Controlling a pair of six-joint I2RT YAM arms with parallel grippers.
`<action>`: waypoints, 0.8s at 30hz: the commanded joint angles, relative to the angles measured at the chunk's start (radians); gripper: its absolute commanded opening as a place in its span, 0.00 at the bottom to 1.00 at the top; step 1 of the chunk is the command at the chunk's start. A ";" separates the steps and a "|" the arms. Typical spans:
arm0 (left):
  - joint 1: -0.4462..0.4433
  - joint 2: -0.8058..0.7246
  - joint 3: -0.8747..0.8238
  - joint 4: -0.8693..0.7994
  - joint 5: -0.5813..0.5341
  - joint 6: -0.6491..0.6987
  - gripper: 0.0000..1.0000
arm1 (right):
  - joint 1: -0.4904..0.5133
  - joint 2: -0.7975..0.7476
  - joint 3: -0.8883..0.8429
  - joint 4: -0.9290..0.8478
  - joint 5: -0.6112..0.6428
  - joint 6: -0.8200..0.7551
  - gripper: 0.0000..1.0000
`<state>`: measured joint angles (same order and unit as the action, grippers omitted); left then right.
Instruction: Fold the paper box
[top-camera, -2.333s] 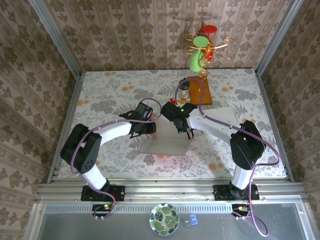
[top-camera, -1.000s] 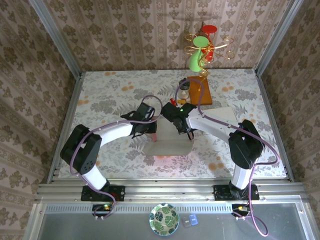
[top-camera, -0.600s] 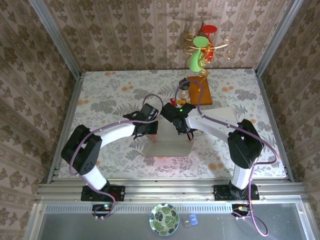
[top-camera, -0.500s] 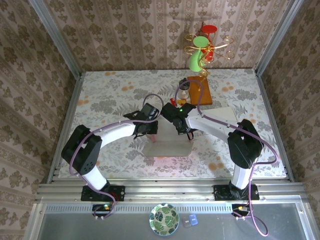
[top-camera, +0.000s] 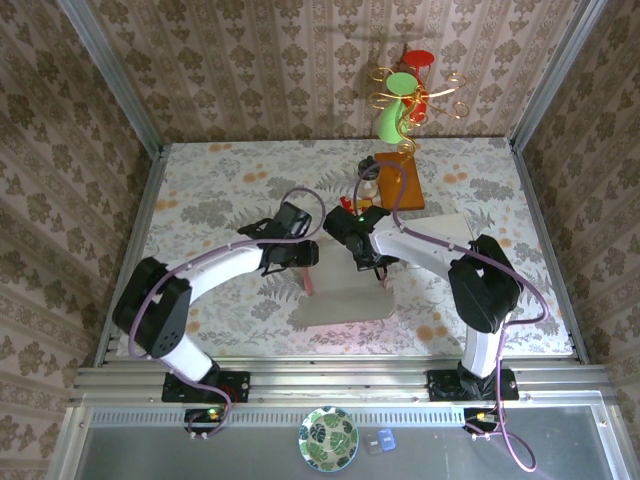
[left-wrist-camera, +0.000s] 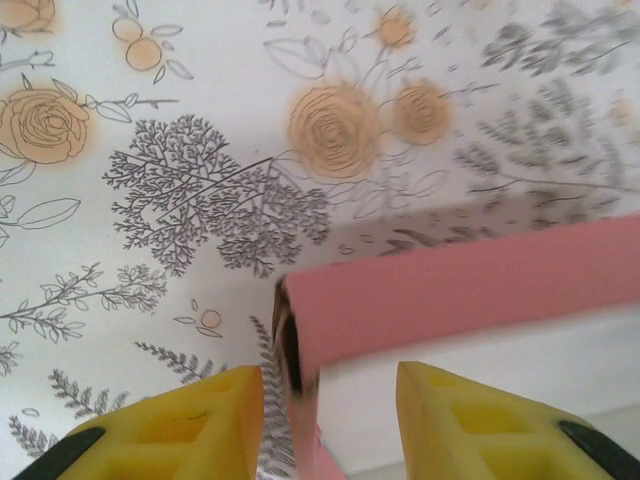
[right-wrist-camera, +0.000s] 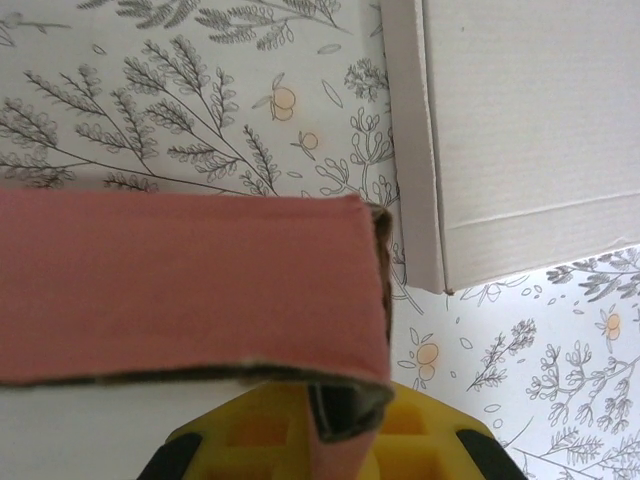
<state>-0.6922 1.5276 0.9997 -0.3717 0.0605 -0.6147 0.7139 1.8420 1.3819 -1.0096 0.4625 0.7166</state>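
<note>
Paper box (top-camera: 345, 300) lies white face up on the floral worktop (top-camera: 200, 180), midway between the two arms, with one pink flap (left-wrist-camera: 470, 290) raised. Left fingers (top-camera: 310, 260) are released, and the flap's corner edge stands in the gap between their yellow pads (left-wrist-camera: 170, 430). Right fingers (top-camera: 380, 270) are clenched on the flap's other corner, with a white card (right-wrist-camera: 520, 130) just beside.

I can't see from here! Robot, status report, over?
Left pincer open, straddling box corner. Right pincer shut on box wall. White card lies close by, over.
</note>
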 joint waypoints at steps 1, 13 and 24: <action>0.041 -0.115 -0.024 -0.015 0.044 -0.051 0.40 | -0.040 0.023 -0.024 -0.060 -0.065 0.086 0.00; 0.228 -0.337 -0.170 -0.155 0.143 -0.073 0.31 | -0.143 0.013 -0.108 -0.051 -0.416 0.531 0.00; 0.201 -0.369 -0.344 -0.016 0.276 -0.201 0.26 | -0.148 -0.007 -0.256 0.138 -0.732 0.929 0.00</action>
<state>-0.4751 1.1656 0.6777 -0.4599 0.2680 -0.7601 0.5549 1.8381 1.1641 -0.9535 -0.1627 1.4765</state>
